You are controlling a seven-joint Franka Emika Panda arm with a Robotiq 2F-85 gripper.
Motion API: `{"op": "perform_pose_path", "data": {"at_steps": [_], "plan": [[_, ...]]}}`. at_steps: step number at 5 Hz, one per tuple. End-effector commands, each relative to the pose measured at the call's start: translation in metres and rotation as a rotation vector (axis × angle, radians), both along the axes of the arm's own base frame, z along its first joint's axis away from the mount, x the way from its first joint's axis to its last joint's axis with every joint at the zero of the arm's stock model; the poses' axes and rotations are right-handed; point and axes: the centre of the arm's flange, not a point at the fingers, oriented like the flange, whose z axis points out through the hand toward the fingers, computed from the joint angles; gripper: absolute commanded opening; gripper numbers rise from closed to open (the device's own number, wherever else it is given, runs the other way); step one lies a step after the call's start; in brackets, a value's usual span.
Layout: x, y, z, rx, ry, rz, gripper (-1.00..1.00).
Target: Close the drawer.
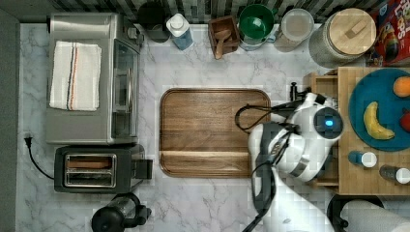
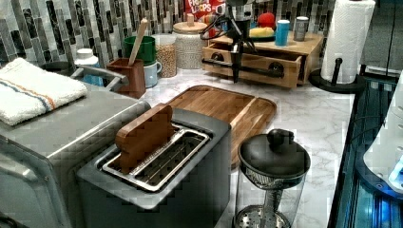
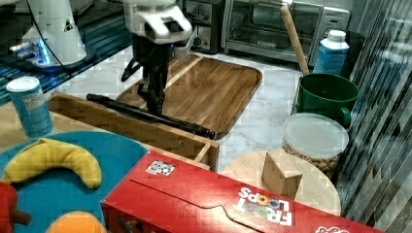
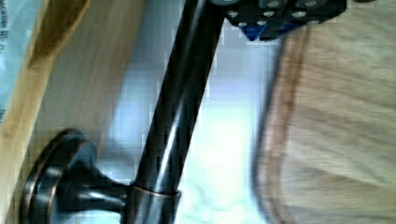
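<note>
- Marble worktop (image 1: 212,203) carries a toaster oven (image 1: 92,77), a toaster (image 1: 96,169) and a brown tray (image 1: 212,130); jars and a cereal box stand along the tiled back wall.
- At the top view's right sits a light-wood stand with a blue plate (image 1: 374,92) of fruit on its top.
- Drawer (image 3: 131,127) belongs to this stand and sticks partly out toward the tray, its open corner showing in the right view.
- Handle (image 3: 150,115), a thin black bar, runs across the drawer front; its long axis lies along the front, crosswise to the direction of closing.
- Gripper (image 3: 154,104) points straight down at the handle's tray side, about midway along the bar, touching or just beside it.
- In the wrist view the handle (image 4: 180,112) passes close under one of the fingertips (image 4: 285,14).
- The fingers are closed, not spread.
- Judgement: the drawer lies from the gripper away from the tray, so the push should go square to the bar, into the stand.
</note>
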Motion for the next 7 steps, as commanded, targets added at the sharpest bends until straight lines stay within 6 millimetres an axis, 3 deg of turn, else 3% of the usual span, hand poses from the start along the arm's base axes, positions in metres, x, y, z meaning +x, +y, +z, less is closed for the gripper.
{"op": "perform_pose_path", "data": {"at_steps": [1, 2, 7], "plan": [[-0.013, -0.196, 0.063, -0.165, -0.167, -0.130, -1.00], [-0.018, -0.195, 0.073, -0.171, -0.136, -0.160, -1.00], [-0.018, -0.195, 0.073, -0.170, -0.136, -0.160, -1.00]]}}
